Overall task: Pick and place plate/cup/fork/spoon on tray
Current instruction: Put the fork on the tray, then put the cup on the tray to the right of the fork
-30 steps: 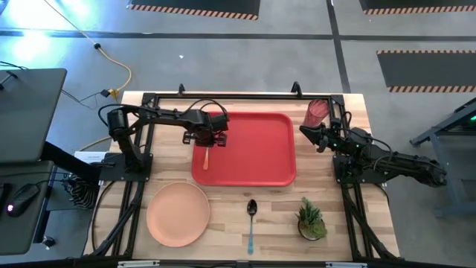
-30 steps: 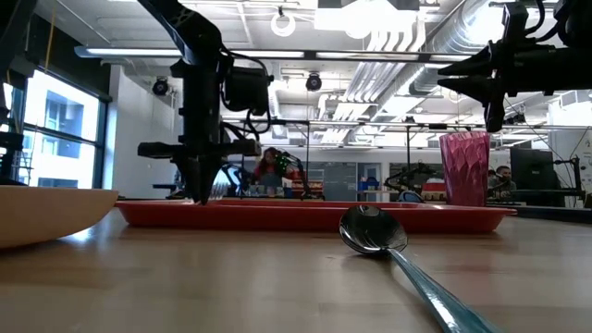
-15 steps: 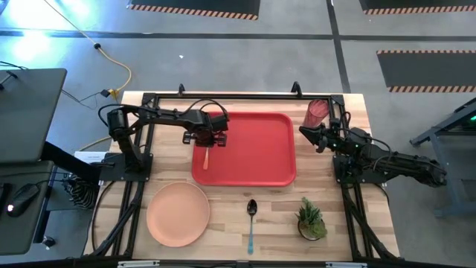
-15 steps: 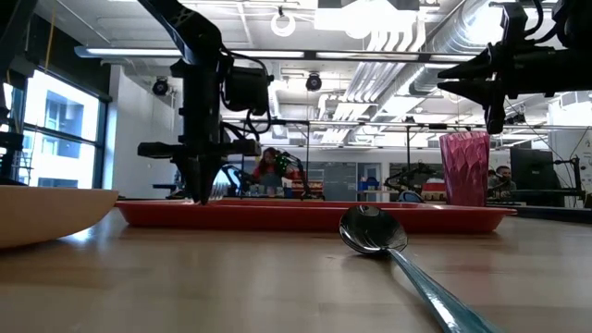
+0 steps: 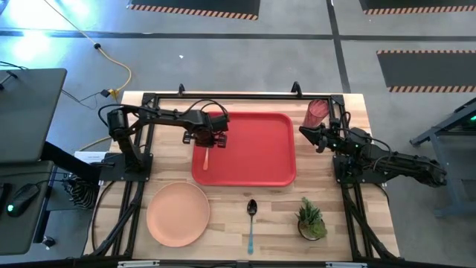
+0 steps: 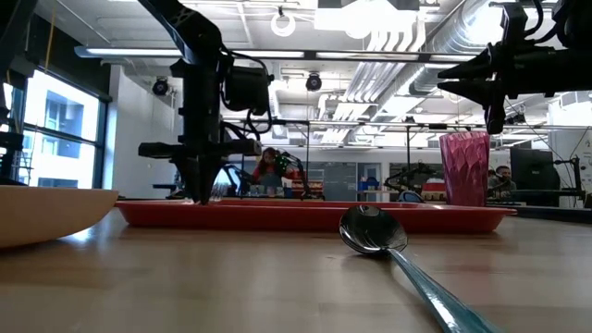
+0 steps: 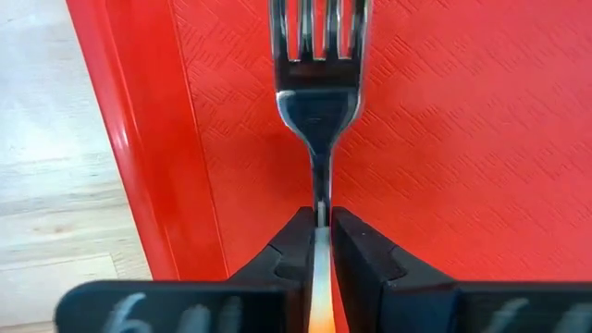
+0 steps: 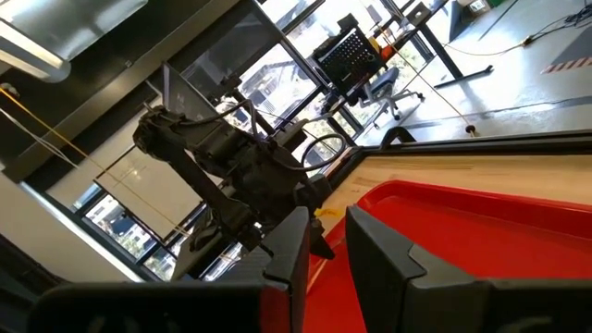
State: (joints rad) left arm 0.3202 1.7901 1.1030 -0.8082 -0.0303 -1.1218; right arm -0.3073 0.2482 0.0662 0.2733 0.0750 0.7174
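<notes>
Fork (image 7: 318, 111) pinched at neck by left end effector (image 7: 319, 242), tines low over tray (image 5: 256, 160) near its left rim (image 7: 139, 139); likely placing step, w/ next move: lower, spread fingers, lift clear. Plate (image 5: 177, 213) & spoon (image 5: 251, 219) on surface in front of tray, cup (image 5: 317, 113) at its far right. Right end effector (image 8: 322, 242) slightly spread, empty, raised near cup

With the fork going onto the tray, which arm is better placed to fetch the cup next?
Right. The right gripper hangs open just beside the cup at the table's right side. The left gripper is shut on the fork over the tray.
</notes>
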